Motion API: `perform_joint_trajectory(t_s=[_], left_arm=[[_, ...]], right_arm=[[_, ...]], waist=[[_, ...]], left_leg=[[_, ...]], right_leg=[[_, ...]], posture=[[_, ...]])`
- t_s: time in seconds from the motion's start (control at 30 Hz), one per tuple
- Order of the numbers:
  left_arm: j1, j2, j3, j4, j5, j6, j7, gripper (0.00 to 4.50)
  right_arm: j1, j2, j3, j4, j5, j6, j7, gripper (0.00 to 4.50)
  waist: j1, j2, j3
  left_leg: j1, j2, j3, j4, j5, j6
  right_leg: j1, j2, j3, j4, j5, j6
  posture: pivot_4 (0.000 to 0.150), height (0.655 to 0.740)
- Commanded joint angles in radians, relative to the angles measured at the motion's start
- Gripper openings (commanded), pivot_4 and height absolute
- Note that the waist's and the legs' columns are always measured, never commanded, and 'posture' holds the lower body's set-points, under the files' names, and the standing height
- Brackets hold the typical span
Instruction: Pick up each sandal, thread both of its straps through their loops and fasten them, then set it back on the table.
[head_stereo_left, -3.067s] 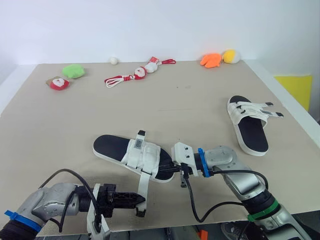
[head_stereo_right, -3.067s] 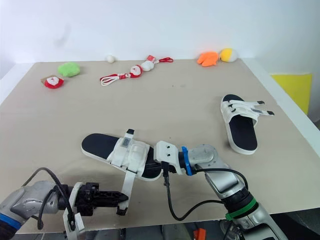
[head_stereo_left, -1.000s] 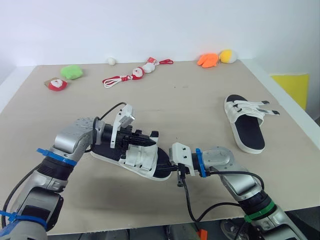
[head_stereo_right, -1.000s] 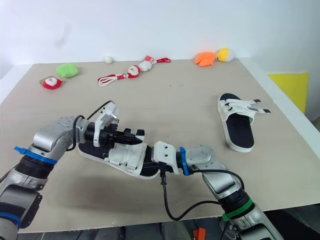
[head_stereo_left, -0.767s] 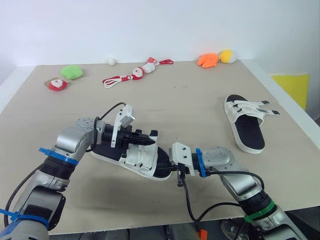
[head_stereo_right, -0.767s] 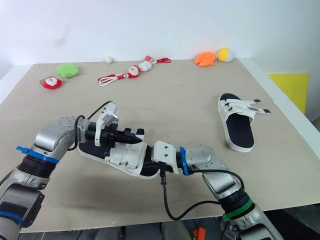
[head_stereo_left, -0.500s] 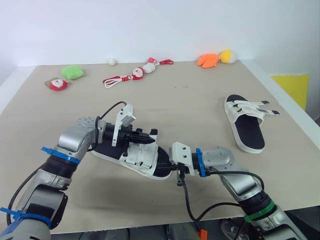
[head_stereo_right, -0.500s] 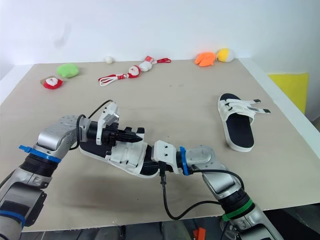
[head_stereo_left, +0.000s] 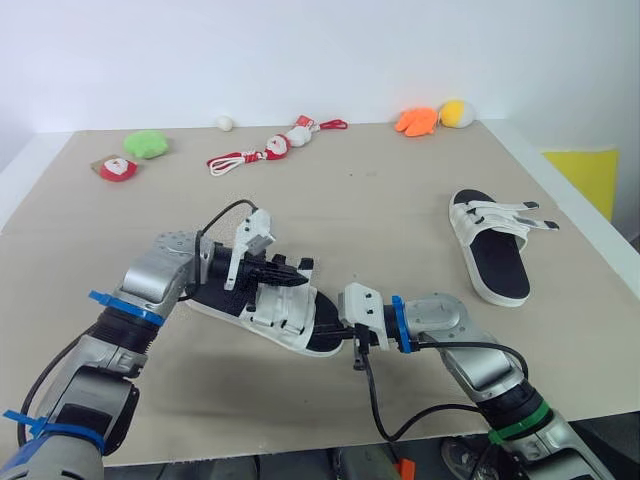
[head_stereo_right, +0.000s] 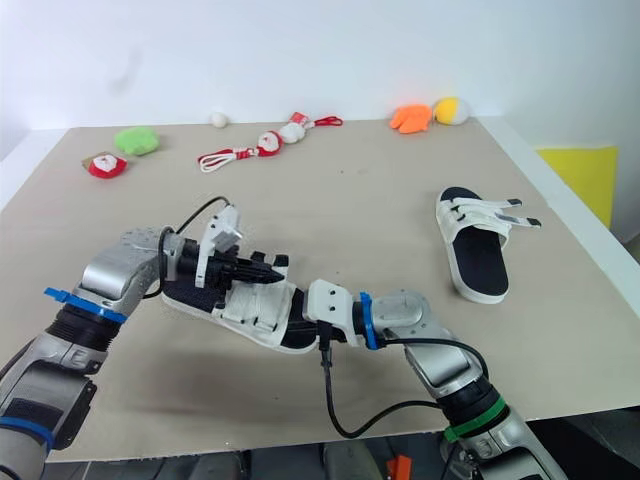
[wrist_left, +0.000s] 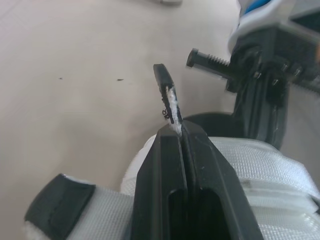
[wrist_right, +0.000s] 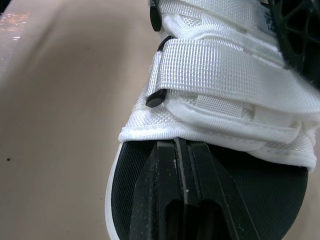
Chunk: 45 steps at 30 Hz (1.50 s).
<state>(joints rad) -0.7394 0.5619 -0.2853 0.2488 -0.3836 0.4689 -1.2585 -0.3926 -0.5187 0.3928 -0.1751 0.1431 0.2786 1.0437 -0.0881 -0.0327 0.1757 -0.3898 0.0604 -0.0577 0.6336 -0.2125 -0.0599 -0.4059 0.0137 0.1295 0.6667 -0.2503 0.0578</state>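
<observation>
Raised strap (wrist_left: 169, 98) within closed left tool (wrist_left: 181, 131)

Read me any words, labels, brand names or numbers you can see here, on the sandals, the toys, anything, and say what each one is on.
No text can be read anywhere.
Near sandal: white straps, no print that can be made out.
Far sandal: no marking visible.
Santa toy with red cord: too small to tell whether it carries any lettering.
</observation>
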Motion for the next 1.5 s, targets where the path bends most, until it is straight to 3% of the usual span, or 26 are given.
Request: perform_joint_trajectory(t_s=[0.03, 0.13, 0.17, 0.37, 0.47, 0.87, 1.23, 1.5], left_arm=[[-0.013, 0.017, 0.025, 0.044, 0.076, -0.017, 0.064, 0.01], [-0.016, 0.013, 0.030, 0.046, 0.077, -0.011, 0.064, 0.01], [-0.018, 0.012, 0.033, 0.049, 0.074, -0.006, 0.063, 0.28], [-0.022, 0.005, 0.042, 0.046, 0.076, -0.005, 0.059, 2.62], [-0.021, -0.003, 0.046, 0.051, 0.095, -0.034, 0.066, 4.14], [-0.081, -0.042, 0.063, 0.082, 0.109, -0.040, 0.058, 4.14], [-0.115, -0.016, -0.054, 0.194, 0.311, -0.294, -0.006, 4.14], [-0.115, -0.027, -0.070, 0.226, 0.348, -0.380, -0.033, 4.14]], right_arm=[[0.020, -0.012, 0.031, 0.014, -0.019, 0.022, 0.016, 0.00], [0.021, -0.012, 0.031, 0.012, -0.018, 0.023, 0.017, 0.00], [0.020, -0.012, 0.031, 0.013, -0.018, 0.023, 0.018, 0.00], [0.014, -0.010, 0.030, 0.018, -0.018, 0.023, 0.021, 0.00], [0.017, -0.008, 0.027, 0.015, -0.019, 0.025, 0.023, 0.00], [0.019, -0.007, 0.024, 0.013, -0.021, 0.026, 0.024, 0.00], [0.007, -0.006, 0.024, 0.026, -0.025, 0.015, 0.025, 0.00], [0.000, -0.005, 0.021, 0.036, -0.026, 0.009, 0.024, 0.00]], waist=[[0.000, 0.000, 0.000], [0.000, 0.000, 0.000], [0.000, 0.000, 0.000], [-0.002, 0.000, 0.000], [-0.002, 0.000, 0.000], [-0.002, 0.000, 0.000], [-0.003, 0.000, 0.000], [-0.005, 0.000, 0.000]], left_leg=[[0.000, 0.000, 0.000, 0.000, 0.000, 0.000], [0.000, -0.001, 0.000, 0.000, 0.001, 0.001], [0.000, -0.001, 0.000, 0.000, 0.001, 0.002], [-0.001, -0.001, 0.000, -0.001, 0.002, 0.002], [-0.001, -0.001, 0.000, -0.003, 0.001, 0.002], [-0.001, -0.001, -0.001, -0.008, 0.001, 0.002], [-0.001, -0.001, -0.001, -0.008, 0.001, 0.002], [0.000, -0.001, -0.001, -0.008, 0.001, 0.002]], right_leg=[[0.000, 0.000, 0.000, 0.000, 0.000, 0.000], [0.000, 0.000, 0.001, 0.000, 0.000, 0.001], [0.000, 0.000, 0.001, 0.000, 0.001, 0.001], [-0.001, 0.000, 0.001, 0.000, 0.000, 0.001], [-0.002, 0.000, 0.001, 0.000, 0.000, 0.000], [-0.003, 0.000, 0.000, 0.000, -0.001, 0.003], [-0.002, 0.000, 0.000, -0.001, -0.001, 0.003], [-0.001, 0.000, 0.001, -0.001, -0.001, 0.003]], posture=[[0.150, 0.7400], [0.150, 0.7400], [0.150, 0.7400], [0.150, 0.7400], [0.150, 0.7400], [0.150, 0.7400], [0.150, 0.7400], [0.150, 0.7400]])
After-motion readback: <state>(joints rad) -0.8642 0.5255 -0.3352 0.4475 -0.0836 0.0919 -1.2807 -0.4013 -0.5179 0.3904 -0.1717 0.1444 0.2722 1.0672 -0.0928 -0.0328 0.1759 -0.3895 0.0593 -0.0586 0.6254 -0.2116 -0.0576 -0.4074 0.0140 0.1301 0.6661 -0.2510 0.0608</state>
